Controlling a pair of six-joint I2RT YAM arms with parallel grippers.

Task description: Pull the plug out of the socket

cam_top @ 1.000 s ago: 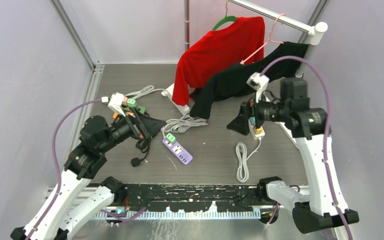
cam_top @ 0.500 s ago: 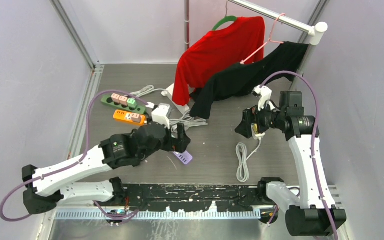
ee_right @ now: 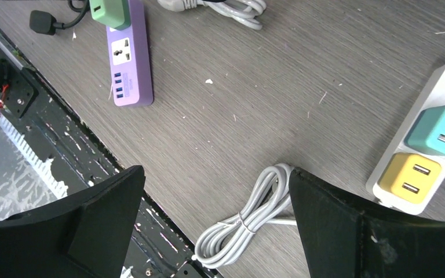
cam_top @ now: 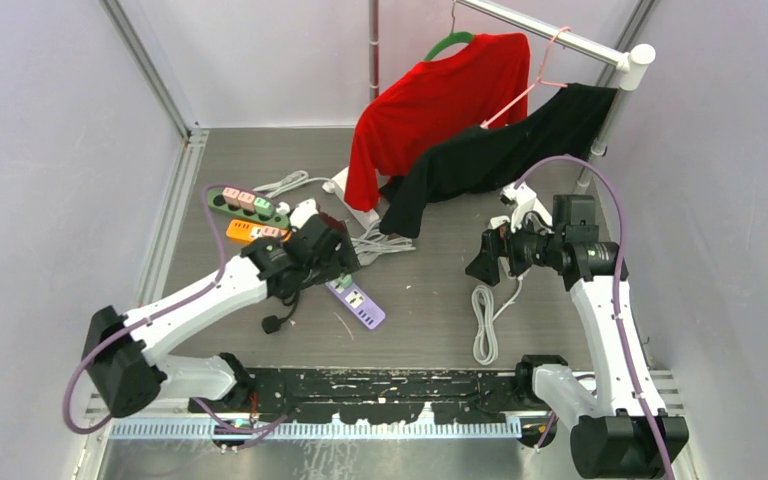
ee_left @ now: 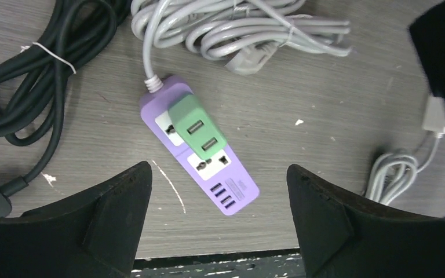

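Observation:
A purple power strip (ee_left: 232, 179) lies flat on the table with a green plug (ee_left: 197, 127) seated in the socket at its cord end; both also show in the top view (cam_top: 363, 305) and in the right wrist view (ee_right: 128, 61). My left gripper (ee_left: 217, 174) is open and empty and hovers above the strip, its fingers (ee_left: 116, 202) wide to either side. My right gripper (ee_right: 215, 174) is open and empty above bare table. A white power strip (ee_right: 440, 87) to its right holds a teal plug (ee_right: 437, 128) and a yellow plug (ee_right: 410, 176).
A tied grey cable coil (ee_right: 249, 217) lies under the right gripper. A grey cable bundle (ee_left: 237, 29) and a black cable (ee_left: 29, 87) lie beyond the purple strip. Green (cam_top: 245, 203) and orange (cam_top: 250, 232) strips sit far left. Red (cam_top: 440, 100) and black (cam_top: 500, 150) shirts hang behind.
My left arm swung from the left side of the table to over the purple strip, then drew back slightly. My right arm shifted a little lower and stayed open.

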